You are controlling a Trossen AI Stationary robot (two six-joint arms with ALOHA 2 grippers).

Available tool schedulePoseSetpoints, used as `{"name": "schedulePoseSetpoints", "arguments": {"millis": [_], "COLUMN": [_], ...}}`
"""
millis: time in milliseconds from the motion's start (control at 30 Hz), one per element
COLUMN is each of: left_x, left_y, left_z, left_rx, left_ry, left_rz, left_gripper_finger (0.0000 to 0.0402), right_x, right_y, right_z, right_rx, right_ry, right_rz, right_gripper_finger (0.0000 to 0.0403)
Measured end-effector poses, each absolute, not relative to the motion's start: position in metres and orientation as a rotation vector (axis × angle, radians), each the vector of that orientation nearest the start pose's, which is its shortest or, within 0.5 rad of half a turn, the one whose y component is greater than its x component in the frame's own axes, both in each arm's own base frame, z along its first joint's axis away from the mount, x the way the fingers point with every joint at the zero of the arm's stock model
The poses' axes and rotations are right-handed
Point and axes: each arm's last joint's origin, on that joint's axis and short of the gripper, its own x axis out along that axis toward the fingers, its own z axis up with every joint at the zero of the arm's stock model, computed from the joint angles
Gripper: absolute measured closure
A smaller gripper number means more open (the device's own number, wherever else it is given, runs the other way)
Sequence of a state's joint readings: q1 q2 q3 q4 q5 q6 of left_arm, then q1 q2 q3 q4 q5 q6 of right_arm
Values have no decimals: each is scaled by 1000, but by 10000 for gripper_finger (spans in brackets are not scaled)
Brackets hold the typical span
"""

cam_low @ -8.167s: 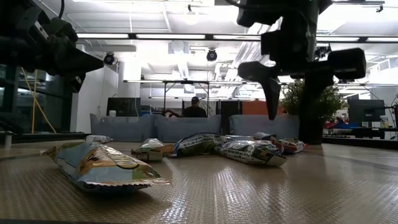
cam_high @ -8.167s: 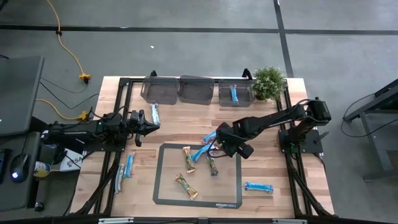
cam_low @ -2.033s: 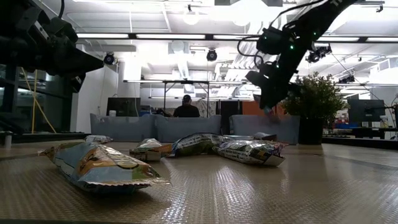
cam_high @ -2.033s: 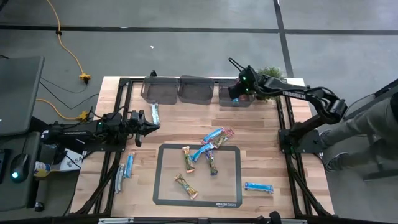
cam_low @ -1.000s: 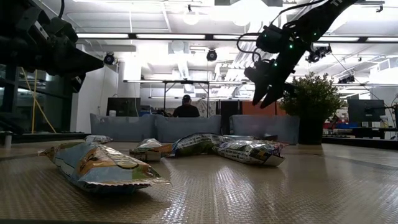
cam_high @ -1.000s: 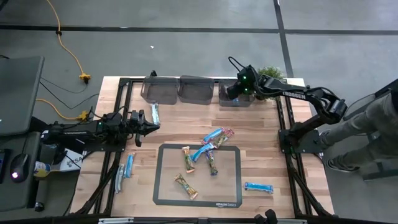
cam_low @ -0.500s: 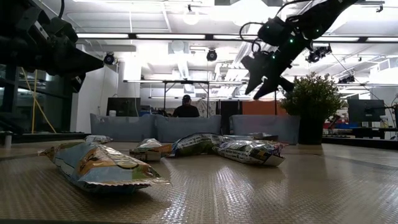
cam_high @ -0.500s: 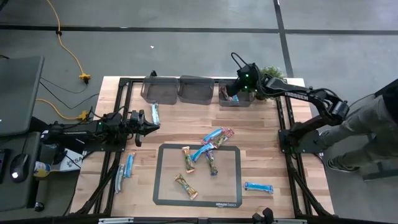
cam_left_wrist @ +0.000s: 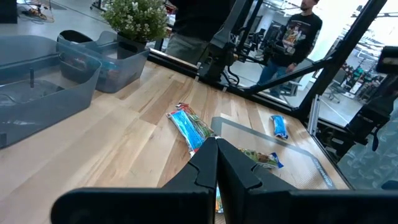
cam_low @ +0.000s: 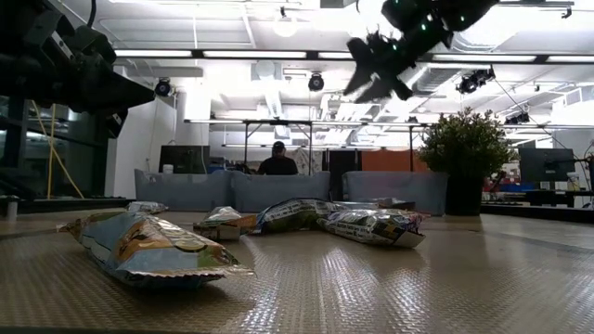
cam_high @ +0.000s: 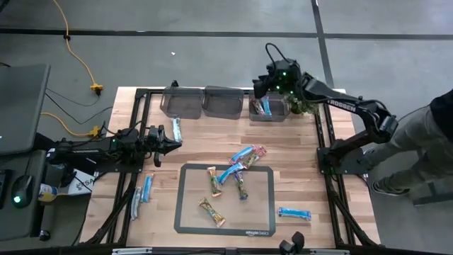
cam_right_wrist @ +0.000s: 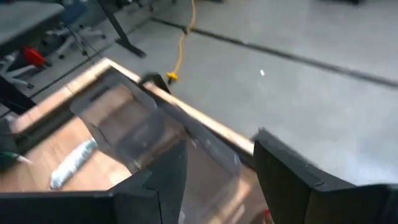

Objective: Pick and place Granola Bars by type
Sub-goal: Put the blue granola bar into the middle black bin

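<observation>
Granola bars lie on the grey mat (cam_high: 188,212) and around it: blue bars (cam_high: 243,153) (cam_high: 228,173) (cam_high: 294,212), a red-pink one (cam_high: 259,150), tan ones (cam_high: 212,180) (cam_high: 211,211). Pale bars lie near the left edge (cam_high: 177,129) (cam_high: 146,188). The right bin (cam_high: 280,108) holds a blue bar (cam_high: 267,107) and another bar beside it. My right gripper (cam_high: 260,83) (cam_low: 351,70) hangs high over that bin's far side, open and empty (cam_right_wrist: 214,168). My left gripper (cam_high: 177,144) (cam_left_wrist: 216,149) waits shut at the table's left.
Three clear grey bins (cam_high: 180,101) (cam_high: 224,100) line the far edge, with a potted plant (cam_high: 308,95) at the far right corner. A person (cam_high: 432,134) stands just off the table's right side. Bare wood lies between the bins and the mat.
My right gripper has risen from low over the mat's far right corner and drifted toward the far edge. It has tipped from pointing down to a slant. The person at the right has shifted.
</observation>
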State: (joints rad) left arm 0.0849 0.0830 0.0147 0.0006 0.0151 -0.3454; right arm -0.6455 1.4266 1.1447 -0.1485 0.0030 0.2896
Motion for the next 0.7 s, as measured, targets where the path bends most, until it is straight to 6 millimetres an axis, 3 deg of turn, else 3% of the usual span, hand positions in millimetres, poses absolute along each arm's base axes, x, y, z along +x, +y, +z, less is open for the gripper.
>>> {"name": "schedulePoseSetpoints", "arguments": {"millis": [333, 567, 700], "left_x": [102, 102, 102], "left_y": [8, 8, 8], "left_z": [162, 162, 162], "left_rx": [-349, -349, -349], "left_ry": [55, 55, 55], "left_rz": [80, 81, 81], "left_gripper_finger": [401, 401, 401], "right_x": [280, 292, 295], "right_y": [-165, -128, -103], "right_z": [382, 423, 435], "right_rx": [202, 141, 87], "right_ry": [192, 125, 187], "right_rz": [-486, -293, -185], "right_gripper_finger": [231, 229, 229]}}
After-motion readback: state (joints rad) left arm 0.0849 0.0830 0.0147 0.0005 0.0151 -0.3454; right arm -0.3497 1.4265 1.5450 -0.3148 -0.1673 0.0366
